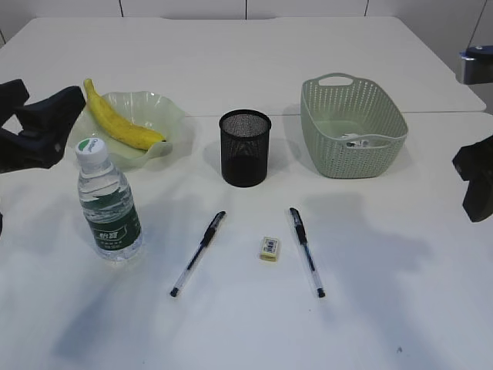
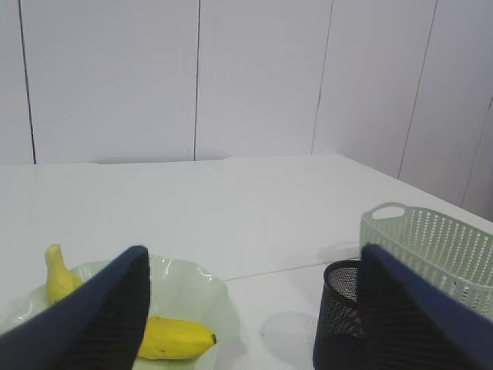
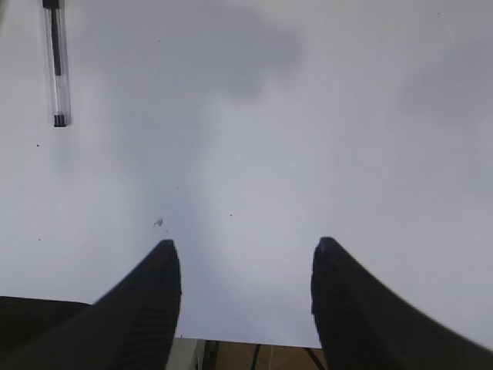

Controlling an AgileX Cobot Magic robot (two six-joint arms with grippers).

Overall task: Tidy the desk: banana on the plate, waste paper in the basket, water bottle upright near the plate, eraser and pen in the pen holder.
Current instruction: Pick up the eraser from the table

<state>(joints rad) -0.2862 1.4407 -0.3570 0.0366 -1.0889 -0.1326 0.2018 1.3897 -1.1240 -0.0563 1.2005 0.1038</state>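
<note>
A yellow banana point(image 1: 123, 123) lies on the pale green plate point(image 1: 166, 112); the left wrist view shows the banana point(image 2: 173, 338) too. The water bottle point(image 1: 108, 204) stands upright in front of the plate. Two pens point(image 1: 198, 253) point(image 1: 306, 250) and a yellow eraser point(image 1: 269, 248) lie on the table in front of the black mesh pen holder point(image 1: 245, 146). Crumpled waste paper point(image 1: 362, 141) sits in the green basket point(image 1: 353, 123). My left gripper point(image 1: 48, 96) point(image 2: 254, 258) hovers open left of the plate, holding nothing. My right gripper point(image 1: 476, 181) point(image 3: 245, 247) is open and empty over bare table at the right edge.
The white table point(image 1: 246, 331) has its front edge just under my right gripper in the right wrist view, where one pen point(image 3: 56, 69) shows at the upper left. A seam crosses the table behind the pen holder point(image 2: 339, 308) and basket point(image 2: 431, 239).
</note>
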